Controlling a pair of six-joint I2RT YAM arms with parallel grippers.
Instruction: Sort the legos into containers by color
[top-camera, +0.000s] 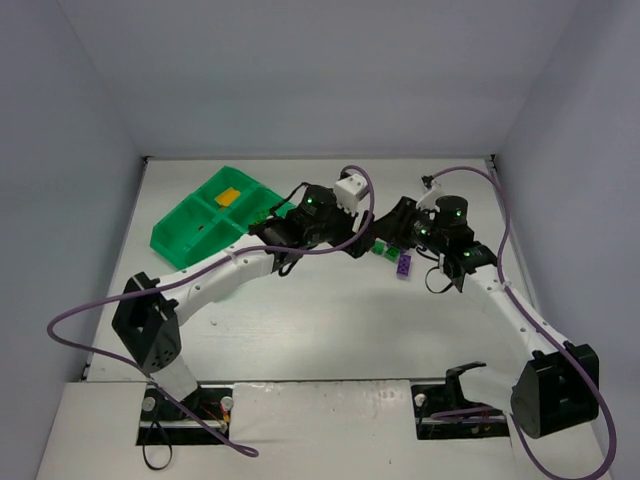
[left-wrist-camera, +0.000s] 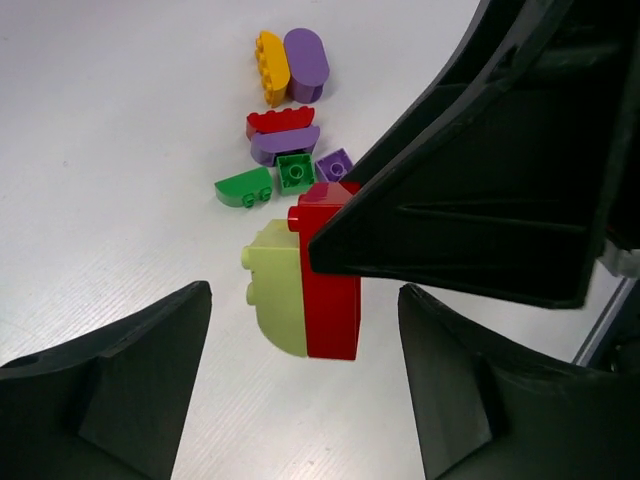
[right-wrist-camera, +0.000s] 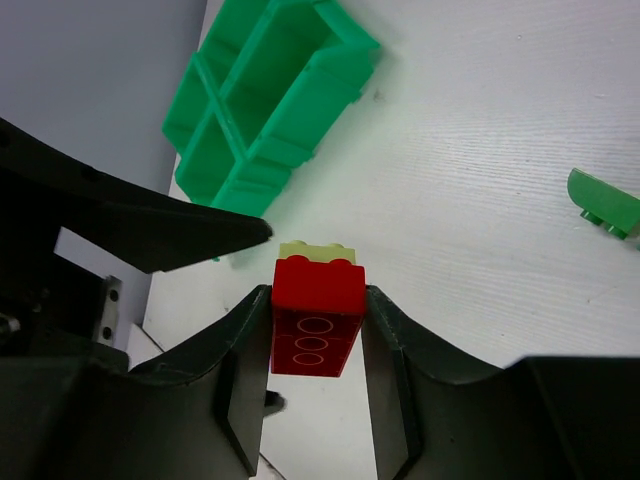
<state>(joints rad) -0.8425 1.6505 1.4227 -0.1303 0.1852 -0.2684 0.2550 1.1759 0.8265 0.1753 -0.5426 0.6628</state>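
Observation:
My right gripper (right-wrist-camera: 317, 322) is shut on a red brick (right-wrist-camera: 318, 300) that has a lime brick (right-wrist-camera: 318, 252) stuck to its far end. It holds the pair above the table. In the left wrist view the red brick (left-wrist-camera: 332, 280) and lime brick (left-wrist-camera: 278, 290) hang just ahead of my open left gripper (left-wrist-camera: 300, 390), whose fingers touch neither. Both grippers meet near the table's middle, left (top-camera: 352, 238) and right (top-camera: 395, 228). The green four-compartment tray (top-camera: 190, 235) lies at the far left, with a yellow brick (top-camera: 228, 196) in one far compartment.
Loose bricks lie on the table beyond the held pair: yellow (left-wrist-camera: 270, 65), purple (left-wrist-camera: 305, 62), red (left-wrist-camera: 280, 120), purple (left-wrist-camera: 283, 143), green (left-wrist-camera: 294, 172) and a curved green one (left-wrist-camera: 245, 188). In the top view, green (top-camera: 384, 250) and purple (top-camera: 403, 265) bricks lie under the right arm.

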